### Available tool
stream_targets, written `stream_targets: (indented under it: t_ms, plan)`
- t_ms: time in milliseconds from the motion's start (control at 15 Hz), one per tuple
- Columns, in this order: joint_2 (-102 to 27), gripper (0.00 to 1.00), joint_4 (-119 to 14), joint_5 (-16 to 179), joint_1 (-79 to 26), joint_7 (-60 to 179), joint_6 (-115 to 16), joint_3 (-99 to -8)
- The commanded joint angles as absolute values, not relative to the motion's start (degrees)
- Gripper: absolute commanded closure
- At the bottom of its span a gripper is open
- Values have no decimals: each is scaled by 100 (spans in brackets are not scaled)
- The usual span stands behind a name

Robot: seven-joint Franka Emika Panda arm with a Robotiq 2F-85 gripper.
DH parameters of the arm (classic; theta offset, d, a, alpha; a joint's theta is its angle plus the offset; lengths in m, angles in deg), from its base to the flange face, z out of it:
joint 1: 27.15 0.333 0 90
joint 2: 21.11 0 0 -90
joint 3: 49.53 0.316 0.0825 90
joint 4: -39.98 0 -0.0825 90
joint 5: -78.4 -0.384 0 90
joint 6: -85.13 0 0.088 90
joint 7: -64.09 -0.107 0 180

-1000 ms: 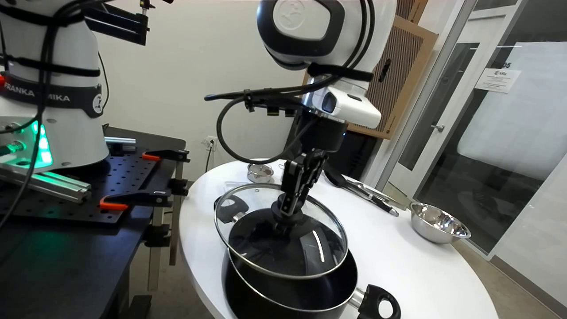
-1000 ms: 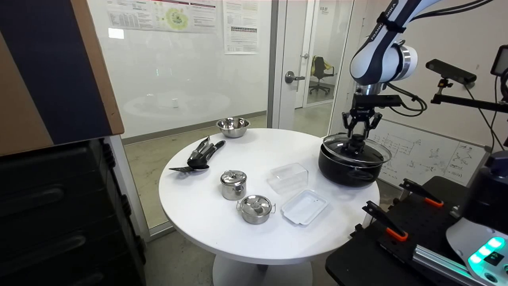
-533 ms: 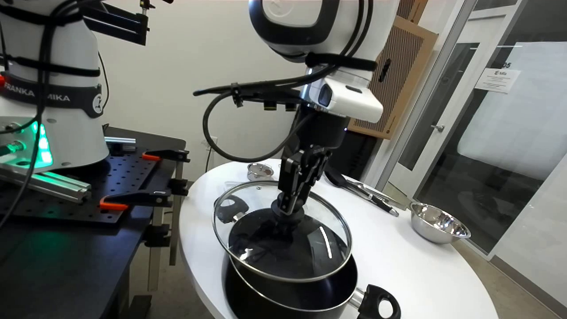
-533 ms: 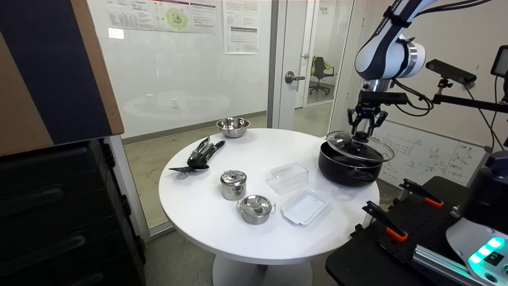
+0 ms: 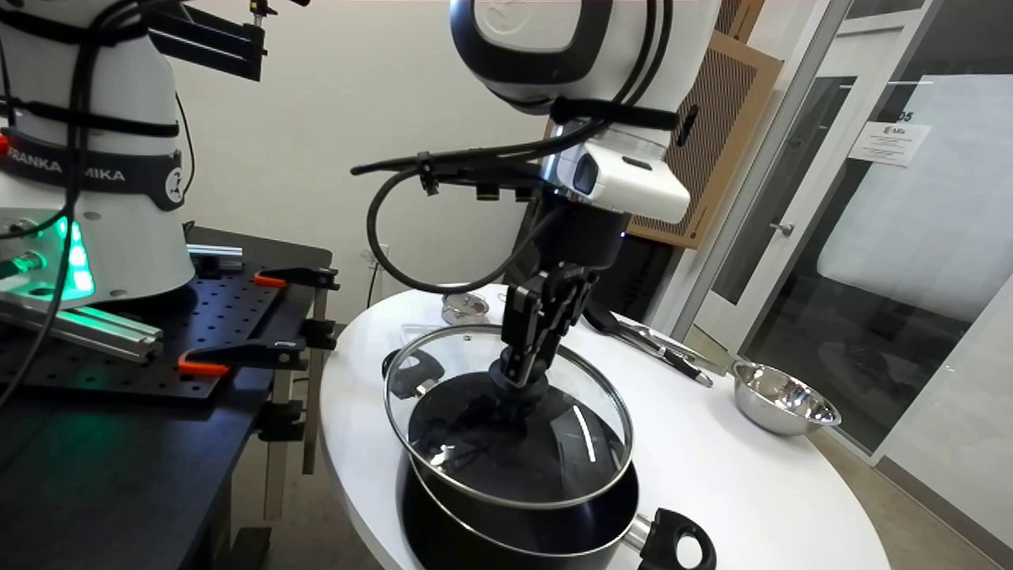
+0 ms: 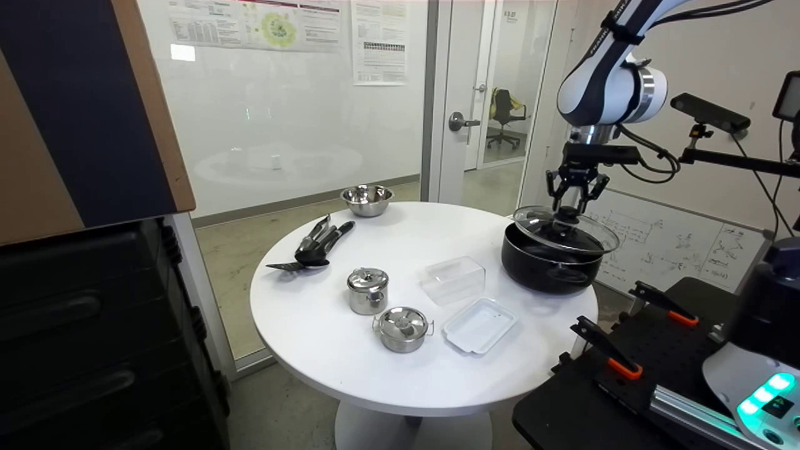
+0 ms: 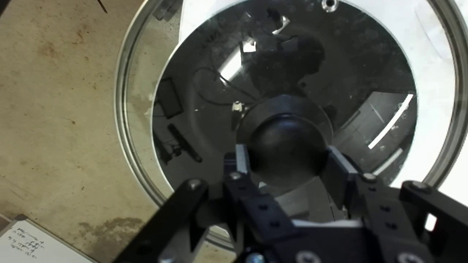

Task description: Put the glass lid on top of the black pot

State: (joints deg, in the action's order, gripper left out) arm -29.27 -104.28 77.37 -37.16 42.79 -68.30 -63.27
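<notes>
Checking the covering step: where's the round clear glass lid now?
At right in an exterior view, the glass lid is held by its black knob in the black end effector, over the large round black pot and offset rightward.

The glass lid screens the way down into the black pot in an exterior view, leaving a crescent of opening along the near side, with a loop handle jutting out. Open desk stretches from pot to steel bowl; a clear box stands just beside the pot, a white tray nearby.
</notes>
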Motion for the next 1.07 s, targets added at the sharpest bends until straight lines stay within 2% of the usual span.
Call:
stream_targets:
  t_ms: [0, 1000]
  plan:
    - [-3014, 74, -10183, 7616, -3734, 4234, -6770, -6362]
    - [-3447, 74, -9941, 7648, -3648, 4163, -6761, -6452]
